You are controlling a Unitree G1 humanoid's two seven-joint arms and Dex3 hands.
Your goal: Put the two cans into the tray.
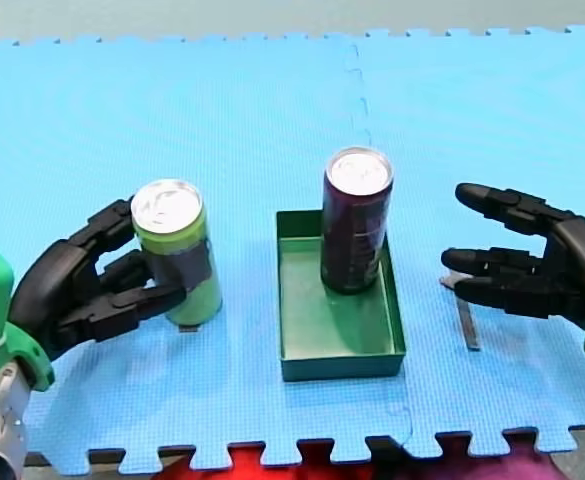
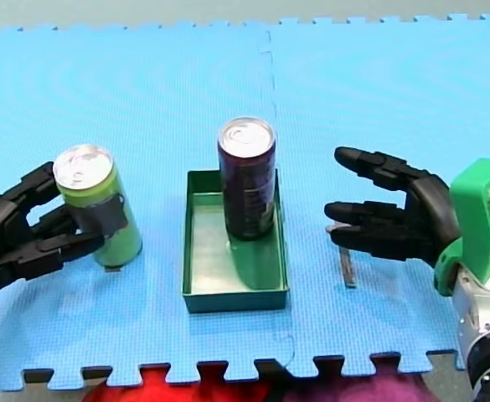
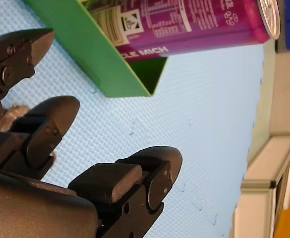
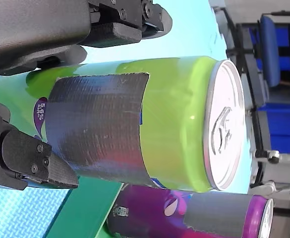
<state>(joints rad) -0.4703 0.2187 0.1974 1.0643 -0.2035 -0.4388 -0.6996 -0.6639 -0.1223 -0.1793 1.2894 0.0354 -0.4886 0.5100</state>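
Note:
A lime-green can (image 1: 179,255) with a grey tape band stands upright on the blue mat, left of the tray. My left hand (image 1: 147,258) is shut on it, thumb behind and fingers across the front. The second wrist view shows the same green can (image 4: 174,124) between the fingers. A purple can (image 1: 355,225) stands upright in the far end of the green tray (image 1: 342,360), with the near end of the tray bare. My right hand (image 1: 457,235) hangs right of the tray, apart from it and holding nothing. In the first wrist view the purple can (image 3: 184,22) and a corner of the tray (image 3: 110,69) lie beyond black fingers (image 3: 149,173).
A small grey strip (image 1: 469,325) lies on the mat under my right hand. The foam mat's jigsaw front edge (image 1: 302,450) runs just below the tray, with red and purple cloth beyond it. Open mat stretches behind both cans.

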